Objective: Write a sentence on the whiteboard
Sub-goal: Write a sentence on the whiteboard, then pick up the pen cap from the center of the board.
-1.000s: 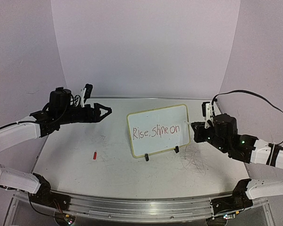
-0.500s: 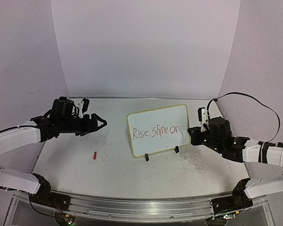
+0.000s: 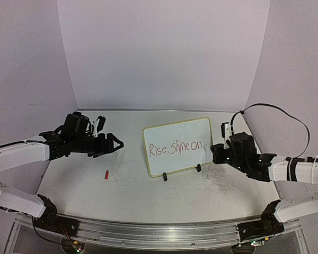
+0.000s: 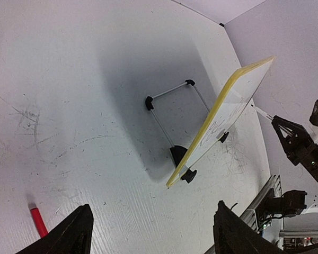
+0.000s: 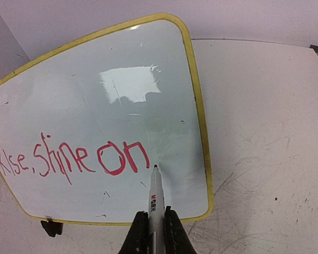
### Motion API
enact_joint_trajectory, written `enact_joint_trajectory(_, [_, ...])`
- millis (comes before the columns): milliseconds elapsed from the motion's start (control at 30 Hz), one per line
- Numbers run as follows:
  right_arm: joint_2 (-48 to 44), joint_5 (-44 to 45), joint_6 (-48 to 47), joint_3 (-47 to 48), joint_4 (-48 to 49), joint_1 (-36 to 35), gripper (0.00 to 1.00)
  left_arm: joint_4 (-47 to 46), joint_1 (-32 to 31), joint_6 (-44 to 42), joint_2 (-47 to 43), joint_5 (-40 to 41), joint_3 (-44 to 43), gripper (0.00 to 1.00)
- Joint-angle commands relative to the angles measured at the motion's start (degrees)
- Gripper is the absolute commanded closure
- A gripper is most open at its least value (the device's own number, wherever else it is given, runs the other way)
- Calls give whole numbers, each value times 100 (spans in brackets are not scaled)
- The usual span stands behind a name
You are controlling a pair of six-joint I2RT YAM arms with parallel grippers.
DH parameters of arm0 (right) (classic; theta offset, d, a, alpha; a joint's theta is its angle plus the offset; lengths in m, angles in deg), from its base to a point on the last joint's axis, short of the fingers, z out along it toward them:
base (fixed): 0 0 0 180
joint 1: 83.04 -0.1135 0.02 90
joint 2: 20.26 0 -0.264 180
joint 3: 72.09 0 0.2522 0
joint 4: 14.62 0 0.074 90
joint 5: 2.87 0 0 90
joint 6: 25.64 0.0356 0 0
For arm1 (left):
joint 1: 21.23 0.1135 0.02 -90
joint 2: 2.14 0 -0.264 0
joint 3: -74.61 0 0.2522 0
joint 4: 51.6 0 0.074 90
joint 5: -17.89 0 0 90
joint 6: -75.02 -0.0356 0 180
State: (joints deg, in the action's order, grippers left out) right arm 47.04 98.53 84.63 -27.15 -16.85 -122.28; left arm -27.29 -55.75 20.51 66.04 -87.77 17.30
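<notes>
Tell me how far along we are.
Done: the whiteboard carries the sentence "Rise, shine on" in red. In hand: the right hand grips the marker, tip beside the final "n". Left: perhaps a full stop, then recapping; the red cap lies near the open left hand.

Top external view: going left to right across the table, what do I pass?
In order: red cap → whiteboard → right gripper, shut on the marker. The open left gripper overlaps the cap's position, so it is omitted.

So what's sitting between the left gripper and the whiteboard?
Only bare, scuffed tabletop, seen in the top view between the left gripper and the whiteboard; the small red object lies off that line.
</notes>
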Motion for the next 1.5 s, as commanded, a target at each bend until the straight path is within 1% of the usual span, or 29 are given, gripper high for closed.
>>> enact_joint_trajectory(0, [140,168,54,262,197,22,100,-53,-28,-89,37,89,-110,21])
enact_joint_trajectory(567, [562,299,6,474,280,22,100,26,-94,-147,33,81,-179,27])
enact_joint_trajectory(700, [395,301,68,465,178,22,100,95,-107,-148,-14,113,-171,29])
enact_joint_trajectory(800, [-50,213,129,513,-231,22,100,140,-111,-143,-41,214,-97,31])
enact_joint_trajectory(967, [-1286,-159,196,466,-1015,22,100,409,-123,2,-63,646,76,36])
enact_joint_trajectory(1033, [-1661,-217,146,460,-1279,22,100,600,-139,130,49,846,96,39])
enact_joint_trajectory(1133, [-1962,-205,15,374,-1450,22,100,901,-213,287,360,1077,65,39])
enact_joint_trajectory(1233, [-1980,-232,-103,376,-1450,22,100,1229,-357,375,680,1370,-12,43])
enact_joint_trajectory(1333, [-1777,-402,-241,455,-1435,22,100,1555,-491,431,960,1738,-102,46])
enact_joint_trajectory(1467, [-1529,-655,-405,478,-1343,22,100,1676,-496,446,1224,2199,-97,49])
